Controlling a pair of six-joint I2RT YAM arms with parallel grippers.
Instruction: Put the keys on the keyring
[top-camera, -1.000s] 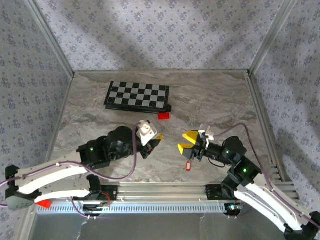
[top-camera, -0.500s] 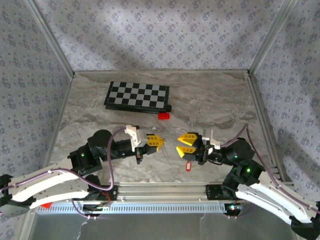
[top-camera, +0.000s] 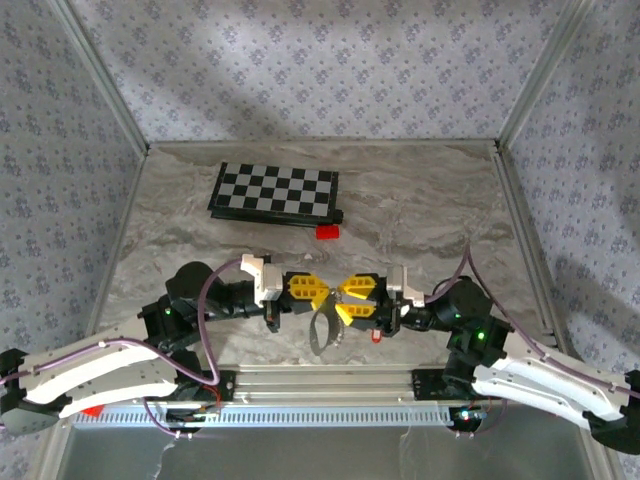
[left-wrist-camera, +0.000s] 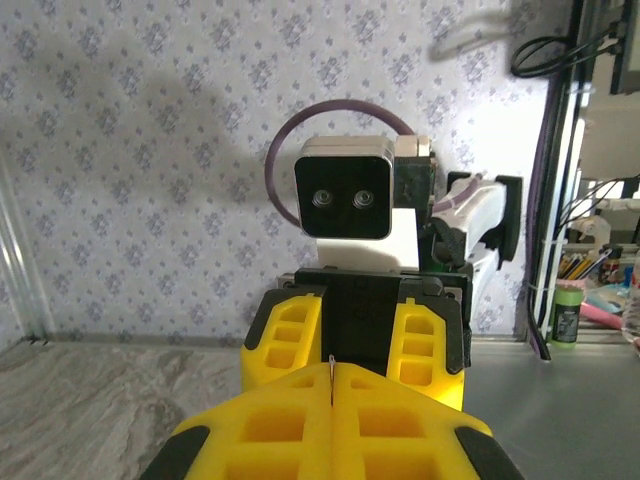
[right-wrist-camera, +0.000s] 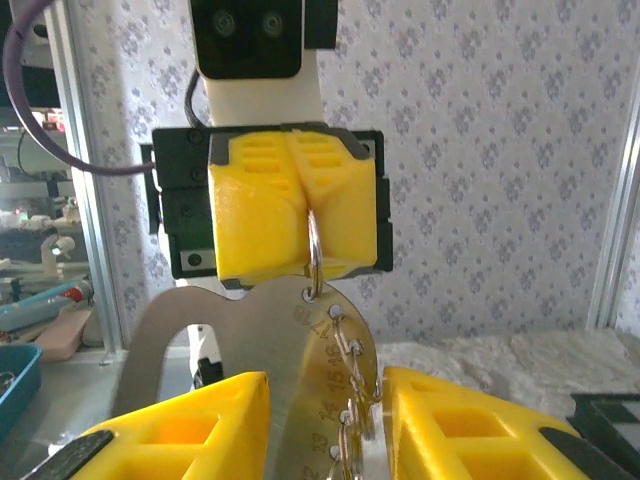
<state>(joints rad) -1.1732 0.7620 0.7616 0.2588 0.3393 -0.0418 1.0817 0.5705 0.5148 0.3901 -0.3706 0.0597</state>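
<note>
Over the marbled table (top-camera: 430, 200), left end effector (right-wrist-camera: 300, 210) clamps a thin silvery keyring (right-wrist-camera: 313, 250) — right end effector (right-wrist-camera: 325, 420) gapes.

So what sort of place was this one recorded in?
Probably a lab robot cell, not a home: a marble-look tabletop boxed in by wallpapered panels on aluminium posts, with office clutter beyond the frame.

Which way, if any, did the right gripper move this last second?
Yes, leftward: the right gripper now sits almost directly in front of the red block.
</note>
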